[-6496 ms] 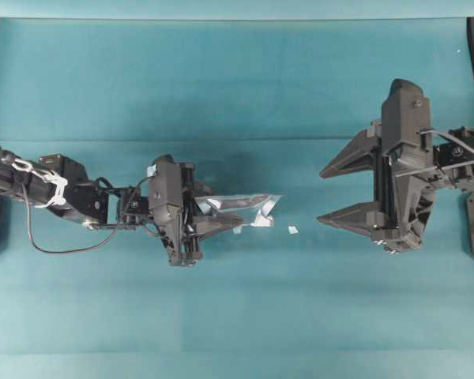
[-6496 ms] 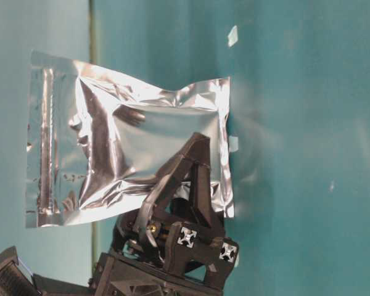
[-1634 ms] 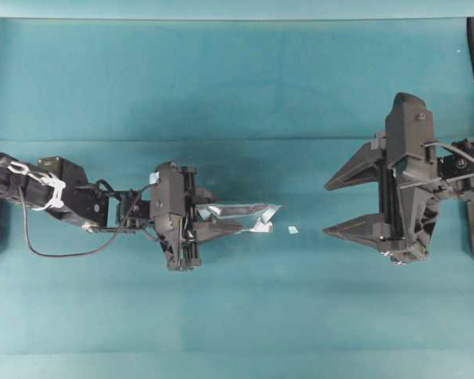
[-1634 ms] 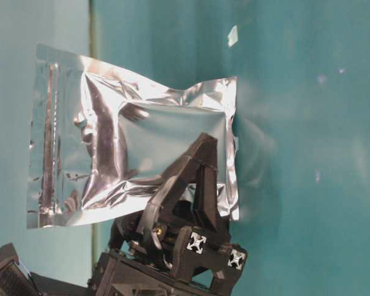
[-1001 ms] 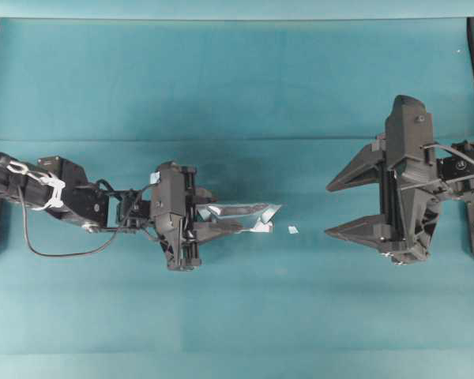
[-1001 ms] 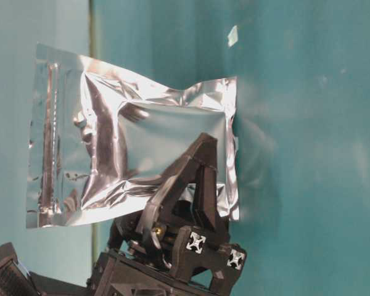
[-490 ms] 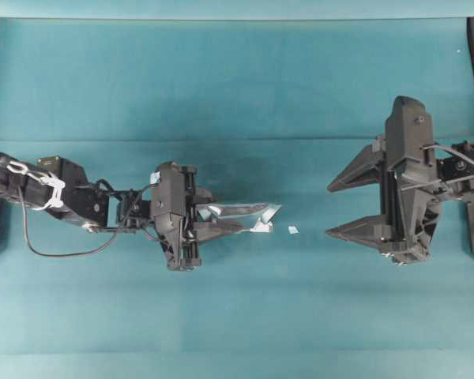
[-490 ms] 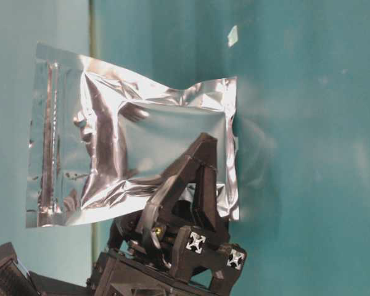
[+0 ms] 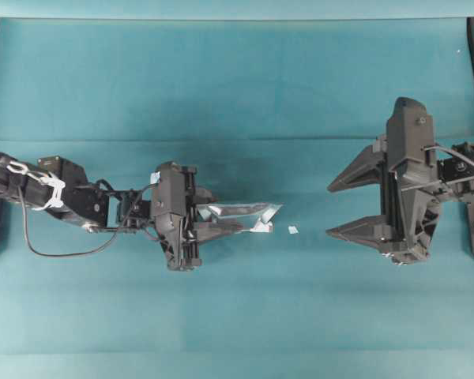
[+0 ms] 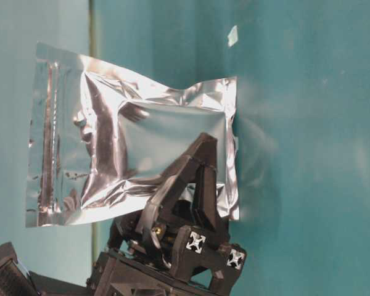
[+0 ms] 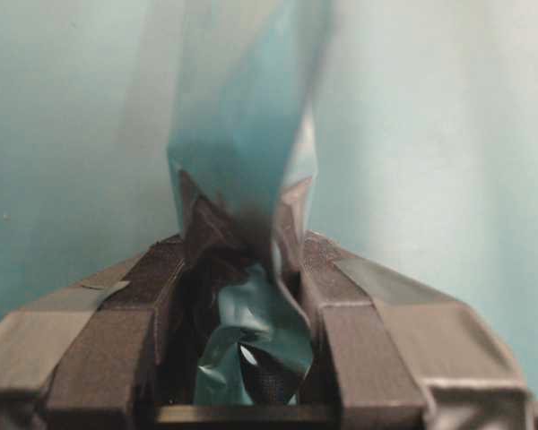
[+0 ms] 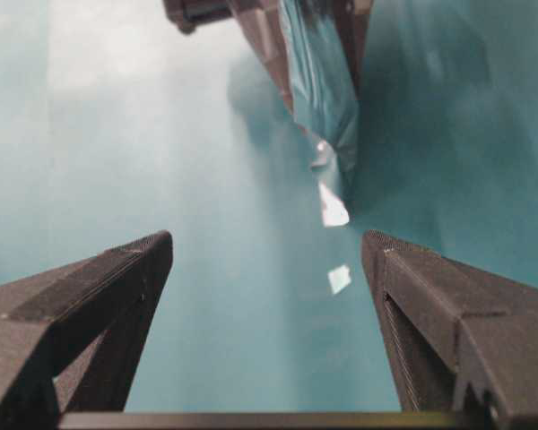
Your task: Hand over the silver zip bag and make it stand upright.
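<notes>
Presently, bags: one silver zip bag point(image 9: 241, 212), pinched edge-on in left claw point(image 9: 221, 219)
Claws: two; right claw point(image 9: 337, 208) spread wide, apart from bag
Scraps: one white scrap point(image 9: 293, 230) beside bag
Surface: teal table point(image 9: 237, 87)

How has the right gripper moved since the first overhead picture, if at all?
Yes. The right gripper, jaws wide open, has drawn back slightly rightward, away from the small white scrap lying on the table, widening the gap between them.
</notes>
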